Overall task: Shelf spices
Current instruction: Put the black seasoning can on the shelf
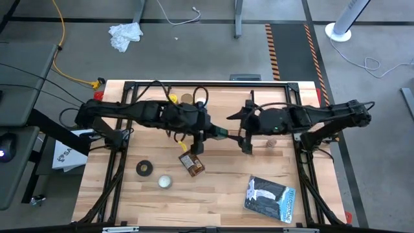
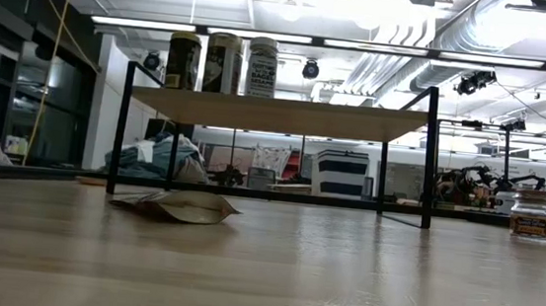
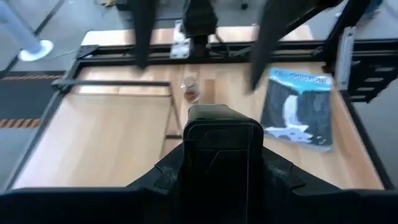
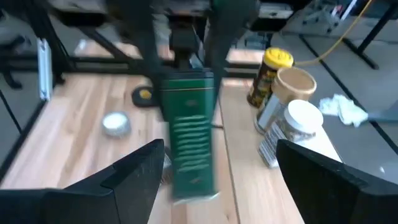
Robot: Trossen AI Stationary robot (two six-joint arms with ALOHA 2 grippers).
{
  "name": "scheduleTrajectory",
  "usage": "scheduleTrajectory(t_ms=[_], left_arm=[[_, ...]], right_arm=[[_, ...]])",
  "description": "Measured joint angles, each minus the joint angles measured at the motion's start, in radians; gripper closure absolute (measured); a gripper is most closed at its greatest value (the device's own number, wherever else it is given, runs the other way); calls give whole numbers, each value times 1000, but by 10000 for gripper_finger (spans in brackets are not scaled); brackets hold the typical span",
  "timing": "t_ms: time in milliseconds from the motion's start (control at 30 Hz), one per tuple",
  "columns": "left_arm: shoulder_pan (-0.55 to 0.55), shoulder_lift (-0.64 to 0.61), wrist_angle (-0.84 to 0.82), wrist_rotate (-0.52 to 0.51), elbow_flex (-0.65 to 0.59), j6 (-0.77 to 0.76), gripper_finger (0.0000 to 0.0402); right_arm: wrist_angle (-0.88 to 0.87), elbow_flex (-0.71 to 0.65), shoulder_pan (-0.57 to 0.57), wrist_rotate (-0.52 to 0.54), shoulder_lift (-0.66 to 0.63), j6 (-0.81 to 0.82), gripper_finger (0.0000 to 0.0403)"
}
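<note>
Green tin point(image 4: 189, 134) seemingly in left claw point(image 1: 197, 144).

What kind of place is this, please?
Probably a robotics lab or workshop, not a home: two robot arms work at a black-framed table, cables cross the concrete floor, and bare ceiling ducts show above.

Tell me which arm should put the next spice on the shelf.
Right. The left gripper holds the green tin out to the right gripper, which is open and holds nothing yet.
</note>
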Motion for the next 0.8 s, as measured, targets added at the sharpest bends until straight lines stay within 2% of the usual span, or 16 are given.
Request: scheduleTrajectory(t_ms=[300, 400, 567, 667, 800], left_arm=[[6, 78, -25, 3, 100, 95, 283], [15, 103, -61, -6, 133, 115, 283], [17, 124, -65, 1, 153, 121, 282], [17, 117, -61, -5, 153, 137, 282], [17, 105, -67, -14, 153, 141, 282]], right_arm=[[-147, 96, -47, -145, 95, -22, 96], [-144, 115, -47, -150, 125, -25, 96], [-150, 141, -47, -94, 164, -6, 101], [-157, 144, -47, -76, 171, -2, 128], [-161, 143, -46, -54, 178, -3, 192]])
